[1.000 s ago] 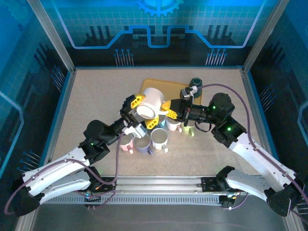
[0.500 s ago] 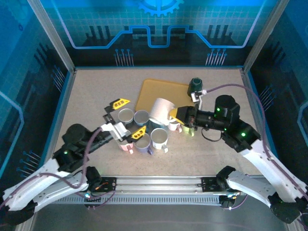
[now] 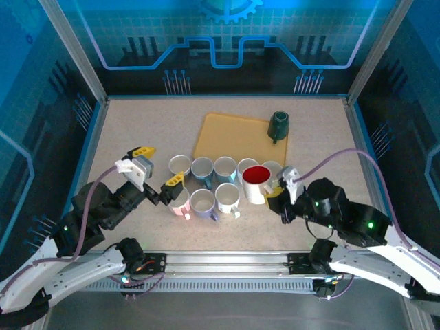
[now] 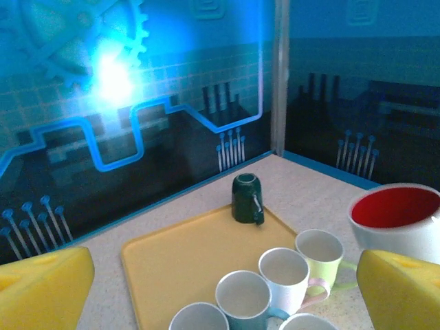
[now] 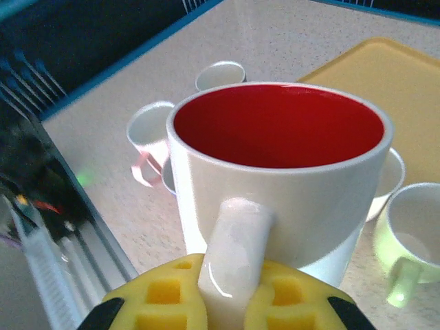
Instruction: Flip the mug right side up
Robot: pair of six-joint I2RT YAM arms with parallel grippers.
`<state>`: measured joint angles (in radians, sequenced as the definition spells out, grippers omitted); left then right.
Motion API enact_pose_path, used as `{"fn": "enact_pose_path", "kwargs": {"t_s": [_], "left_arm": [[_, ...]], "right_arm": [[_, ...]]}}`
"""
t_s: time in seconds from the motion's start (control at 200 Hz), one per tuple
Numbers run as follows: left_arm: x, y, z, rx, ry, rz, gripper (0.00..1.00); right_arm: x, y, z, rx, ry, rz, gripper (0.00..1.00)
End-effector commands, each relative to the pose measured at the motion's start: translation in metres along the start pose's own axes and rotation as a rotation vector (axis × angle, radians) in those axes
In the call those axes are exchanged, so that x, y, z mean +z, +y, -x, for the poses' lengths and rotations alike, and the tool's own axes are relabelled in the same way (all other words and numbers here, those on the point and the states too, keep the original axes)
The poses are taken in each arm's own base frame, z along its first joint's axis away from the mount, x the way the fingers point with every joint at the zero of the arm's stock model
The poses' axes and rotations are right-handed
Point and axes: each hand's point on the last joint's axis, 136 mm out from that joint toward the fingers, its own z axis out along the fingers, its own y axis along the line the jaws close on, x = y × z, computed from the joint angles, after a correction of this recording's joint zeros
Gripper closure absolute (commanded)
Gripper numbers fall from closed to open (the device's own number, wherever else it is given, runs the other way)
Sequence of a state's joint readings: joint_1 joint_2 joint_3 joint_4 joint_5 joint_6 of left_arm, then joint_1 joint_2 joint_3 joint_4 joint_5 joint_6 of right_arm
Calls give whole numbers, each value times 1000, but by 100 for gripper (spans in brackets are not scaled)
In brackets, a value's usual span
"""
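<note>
Just near of the yellow tray [image 3: 220, 134], the red-lined white mug [image 3: 255, 184] is upright, at the right end of a cluster of small mugs [image 3: 203, 201].
The right gripper [image 3: 276, 188] pinches its handle [image 5: 230, 254], jaws pressed on it from the right. The left gripper [image 3: 157, 168] hangs left of the cluster, jaws spread wide, holding nothing. A dark green mug [image 3: 278, 124] sits mouth-down on the tray's far right corner.

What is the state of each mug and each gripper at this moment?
left gripper: open, empty.
right gripper: shut on the handle of the red-lined mug.
red-lined mug: upright, empty.
dark green mug: upside down, on a corner of the yellow tray.
small mugs: upright, empty, clustered beside the red-lined mug.
</note>
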<state>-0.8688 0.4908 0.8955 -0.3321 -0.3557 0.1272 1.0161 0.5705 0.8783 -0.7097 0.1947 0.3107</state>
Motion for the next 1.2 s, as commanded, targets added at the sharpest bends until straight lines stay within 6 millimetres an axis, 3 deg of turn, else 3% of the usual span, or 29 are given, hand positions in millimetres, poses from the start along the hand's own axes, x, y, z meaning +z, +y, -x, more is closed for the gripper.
{"fn": "enact_pose_path", "kwargs": {"t_s": [0.0,0.31,0.55,0.84,1.196], "left_arm": [[7,13,-16,-55,36,93,1],[18,11,-36,-75,67,102,1],[17,11,-40,-73,76,103,1],[19,8,-43,-76,75,88,1],[23,6,-44,-88,81,78,1]], "right_arm": [[-10,-8,11,-175,-135,-91,100],[-4,-2,-16,-305,-169,-232,100],[6,-8,-47,-166,-238,-247,100],[40,-11,-102,-48,-185,-214,100],[81,-18,-146,100,-107,-150,100]]}}
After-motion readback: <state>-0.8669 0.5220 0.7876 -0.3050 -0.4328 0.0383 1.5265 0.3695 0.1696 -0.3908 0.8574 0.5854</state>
